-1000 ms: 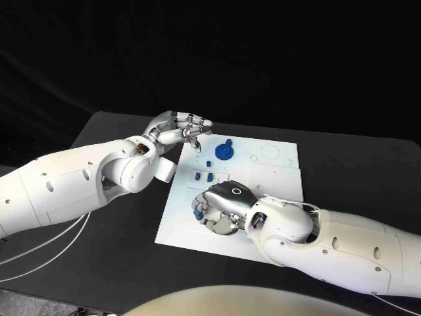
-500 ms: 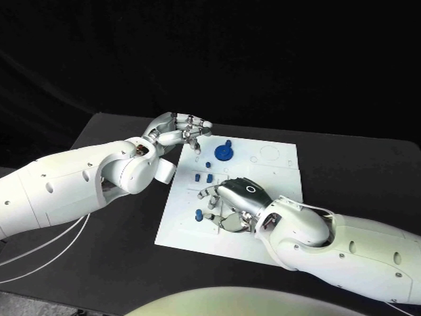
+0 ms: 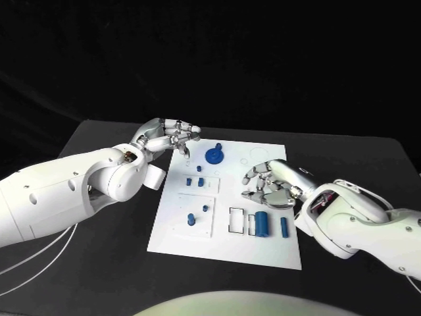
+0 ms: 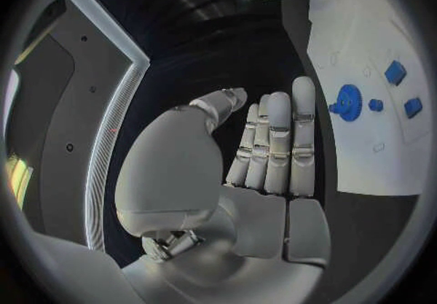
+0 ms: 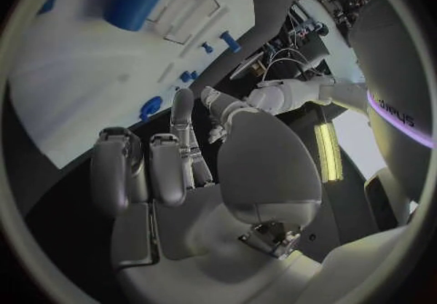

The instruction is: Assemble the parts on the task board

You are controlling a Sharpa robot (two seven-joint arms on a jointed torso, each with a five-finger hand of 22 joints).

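Fingers [image 3: 259, 186] of the right robot hand [image 3: 272, 184] curl loosely downward above the middle right of the task board [image 3: 268, 253], grasping nothing, while the left robot hand [image 3: 171, 135] hovers at the board's far left corner with its fingers drawn together and nothing in them. Just beside the left robot hand stands a round blue part [image 3: 214, 155] on the white board, with small blue pieces [image 3: 195, 181] nearer the middle and two long blue parts [image 3: 264, 223] lying side by side near the right robot hand. The board lies flat on the black surface [image 3: 106, 263].
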